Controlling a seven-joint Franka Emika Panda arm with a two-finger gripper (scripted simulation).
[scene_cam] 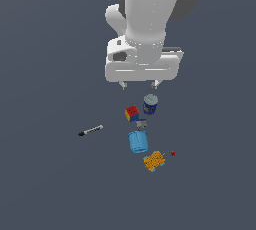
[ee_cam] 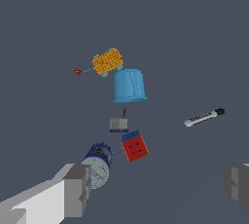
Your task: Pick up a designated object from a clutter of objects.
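Note:
The dark blue can [scene_cam: 150, 104] with a silver-grey top stands upright on the floor, just right of the red-blue-yellow cube [scene_cam: 132, 113] in the exterior view. My gripper [scene_cam: 139, 84] hangs open and empty above and slightly behind them. In the wrist view the can [ee_cam: 98, 163] lies partly behind one finger [ee_cam: 77, 189]; the other finger [ee_cam: 238, 185] is far off to the side. The cube [ee_cam: 134, 145], the tiny grey piece [ee_cam: 118, 124], the sky-blue cup [ee_cam: 129, 85], the orange patterned box [ee_cam: 107, 62] and the marker [ee_cam: 204, 117] all show.
In the exterior view the grey piece [scene_cam: 141, 123], sky-blue cup [scene_cam: 138, 141] and orange box [scene_cam: 154, 161] run in a line toward the front. A small red dot [scene_cam: 172, 153] sits beside the box. The black-and-white marker [scene_cam: 90, 130] lies apart on the exterior view's left.

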